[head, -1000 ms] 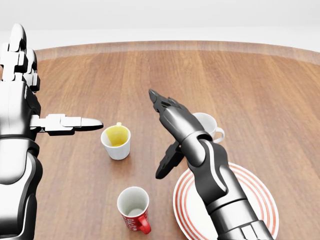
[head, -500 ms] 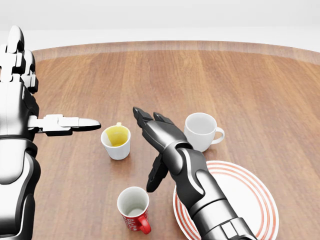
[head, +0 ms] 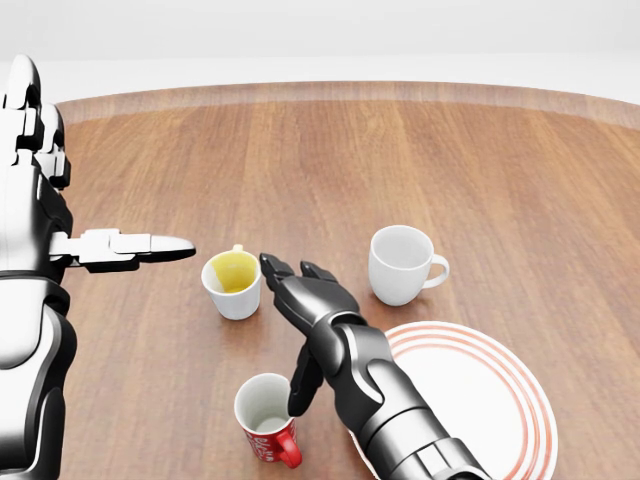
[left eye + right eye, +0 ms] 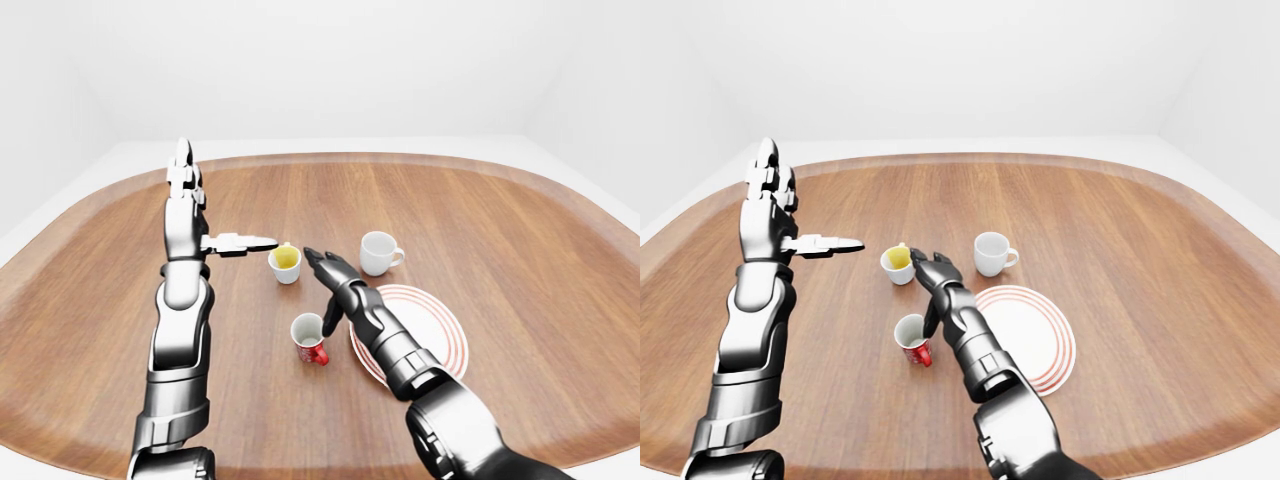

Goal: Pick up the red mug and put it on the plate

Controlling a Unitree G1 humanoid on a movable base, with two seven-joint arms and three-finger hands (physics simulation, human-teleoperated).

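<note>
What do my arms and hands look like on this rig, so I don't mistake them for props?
Both arms are glossy silver-and-black segmented shells with dark joints. The left hand has pale grey blocky fingers with dark tips; the right hand is black, with three chunky fingers. No cables or markings show.

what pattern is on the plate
White plate with concentric red rings near its rim, clearest in the head view.

On the wooden table (image 3: 520,180) stand 2 white cups: a yellow-lined cup (image 3: 232,283) at left, a handled cup (image 3: 403,263) at right.
</note>
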